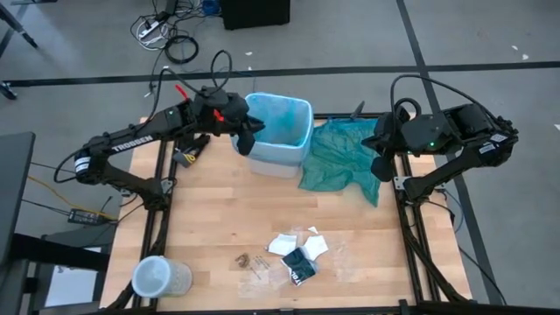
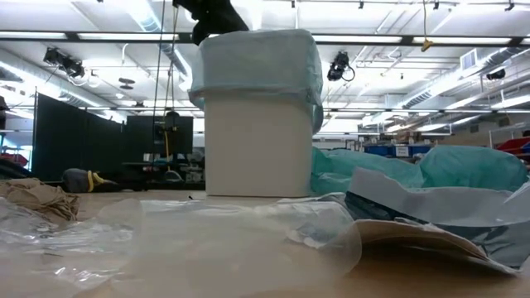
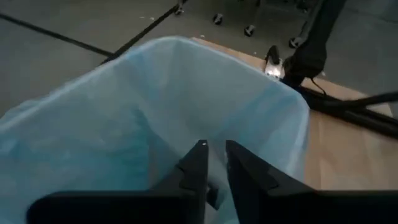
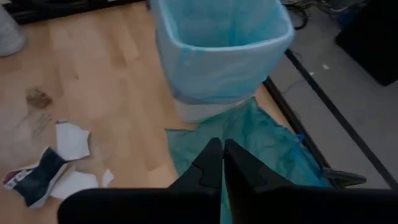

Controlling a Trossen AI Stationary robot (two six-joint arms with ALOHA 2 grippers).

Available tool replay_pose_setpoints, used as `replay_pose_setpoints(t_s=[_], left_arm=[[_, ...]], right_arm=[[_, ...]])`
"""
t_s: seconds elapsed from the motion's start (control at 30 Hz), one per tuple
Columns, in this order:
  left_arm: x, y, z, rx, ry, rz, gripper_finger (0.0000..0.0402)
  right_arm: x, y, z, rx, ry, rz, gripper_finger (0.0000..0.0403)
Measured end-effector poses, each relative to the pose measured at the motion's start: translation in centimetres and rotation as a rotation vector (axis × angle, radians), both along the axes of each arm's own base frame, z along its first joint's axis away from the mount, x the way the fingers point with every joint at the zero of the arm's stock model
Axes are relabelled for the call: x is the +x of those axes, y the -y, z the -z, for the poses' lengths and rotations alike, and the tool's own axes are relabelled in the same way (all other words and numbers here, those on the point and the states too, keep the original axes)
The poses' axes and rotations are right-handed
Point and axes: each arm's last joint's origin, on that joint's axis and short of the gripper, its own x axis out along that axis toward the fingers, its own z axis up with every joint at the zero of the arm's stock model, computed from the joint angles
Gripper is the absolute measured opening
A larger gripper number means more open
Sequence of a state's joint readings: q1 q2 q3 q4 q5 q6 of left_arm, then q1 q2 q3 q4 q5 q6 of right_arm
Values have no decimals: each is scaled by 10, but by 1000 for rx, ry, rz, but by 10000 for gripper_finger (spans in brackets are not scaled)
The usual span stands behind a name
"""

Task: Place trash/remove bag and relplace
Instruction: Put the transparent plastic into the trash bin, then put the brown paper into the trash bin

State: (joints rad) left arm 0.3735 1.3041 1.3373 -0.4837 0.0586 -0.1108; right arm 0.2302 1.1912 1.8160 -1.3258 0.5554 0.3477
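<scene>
Two arms | left end effector (image 3: 214, 163) slightly parted over bag (image 1: 282, 122) rim, holding nothing | right end effector (image 4: 222, 163) closed, empty

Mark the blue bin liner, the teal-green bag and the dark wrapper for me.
blue bin liner (image 1: 282, 122), high view, on its inside wall.
teal-green bag (image 1: 339, 159), high view, middle of the crumpled sheet.
dark wrapper (image 1: 298, 265), high view, on its dark centre.

White bin (image 1: 273, 163) on wooden table (image 1: 210, 219); teal-green bag (image 1: 343, 162) beside it; clear cup (image 1: 153, 276) near corner.
</scene>
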Motion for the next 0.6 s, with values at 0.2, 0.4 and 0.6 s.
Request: replay_pose_setpoints(t_s=[0.2,0.4,0.6], left_arm=[[-10,8,-16,-6,-89,72,130],[-30,27,-58,41,-147,75,146],[-39,80,-71,10,-221,235,119]], right_arm=[[0,-2,1,52,-11,-56,31],[1,-4,3,112,-25,-79,45],[8,-8,18,132,-88,-100,44]])
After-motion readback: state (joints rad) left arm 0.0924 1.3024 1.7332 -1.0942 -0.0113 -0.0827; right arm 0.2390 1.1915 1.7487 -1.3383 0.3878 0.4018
